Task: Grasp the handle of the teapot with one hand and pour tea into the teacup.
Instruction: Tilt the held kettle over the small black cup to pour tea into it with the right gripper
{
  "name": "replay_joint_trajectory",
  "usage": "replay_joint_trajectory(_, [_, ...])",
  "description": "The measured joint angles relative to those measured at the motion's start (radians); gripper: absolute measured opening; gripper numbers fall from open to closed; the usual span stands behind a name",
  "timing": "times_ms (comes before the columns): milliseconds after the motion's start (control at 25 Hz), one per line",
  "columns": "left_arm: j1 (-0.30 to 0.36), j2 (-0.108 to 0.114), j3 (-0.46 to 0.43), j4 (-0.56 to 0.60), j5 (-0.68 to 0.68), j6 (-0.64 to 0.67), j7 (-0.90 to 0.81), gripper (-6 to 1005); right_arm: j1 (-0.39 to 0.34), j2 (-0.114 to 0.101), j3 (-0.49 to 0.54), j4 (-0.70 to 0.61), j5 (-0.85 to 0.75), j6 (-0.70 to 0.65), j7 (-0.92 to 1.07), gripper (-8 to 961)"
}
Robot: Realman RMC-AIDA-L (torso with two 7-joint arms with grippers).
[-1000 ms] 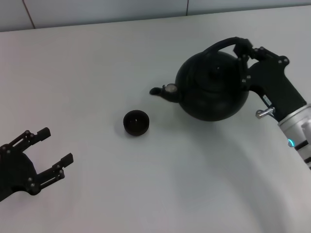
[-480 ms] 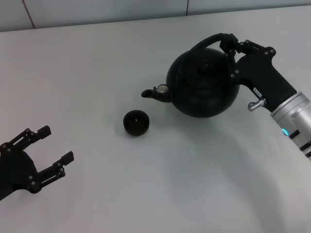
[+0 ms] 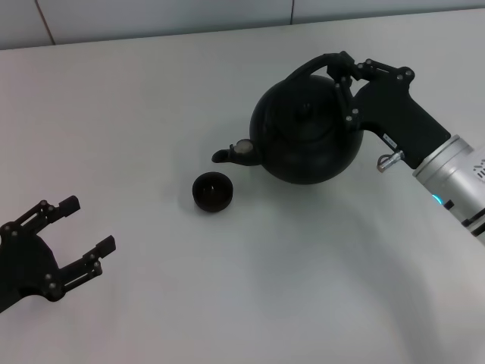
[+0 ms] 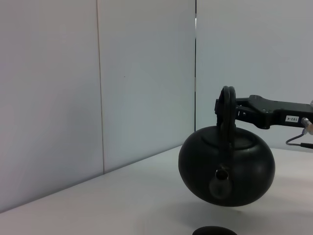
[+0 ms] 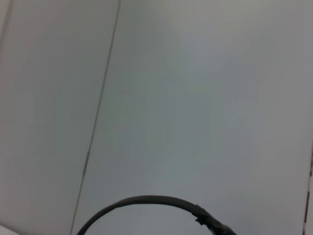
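Clearly, the right gripper (image 3: 341, 74) was clamped on the handle (image 3: 307, 70), carrying the teapot (image 3: 303, 136) off the table (image 3: 151, 91), its spout (image 3: 223, 155) just beside the teacup (image 3: 211, 192) but not over it. Tilting from there could have spilled tea on the table. The left gripper (image 3: 82, 246) rested near, its jaws wide apart and empty.

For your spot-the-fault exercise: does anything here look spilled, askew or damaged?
Nothing stands out. The right hand holds the teapot by its handle above the table, spout near the teacup; no spill visible. The left hand sits idle.
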Motion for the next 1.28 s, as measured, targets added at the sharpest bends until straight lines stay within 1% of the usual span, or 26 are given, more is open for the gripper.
replay_joint_trajectory(600, [-0.007,-0.002,0.000,0.000,0.000,-0.003,-0.003,799,0.032,0.000,-0.002,-0.047,-0.040,0.015,-0.088,88])
replay_joint_trajectory(1280, [-0.012,-0.001,0.000,0.000,0.000,-0.004,-0.007,799,0.054,0.000,-0.004,-0.057,-0.051,0.016,-0.177,88])
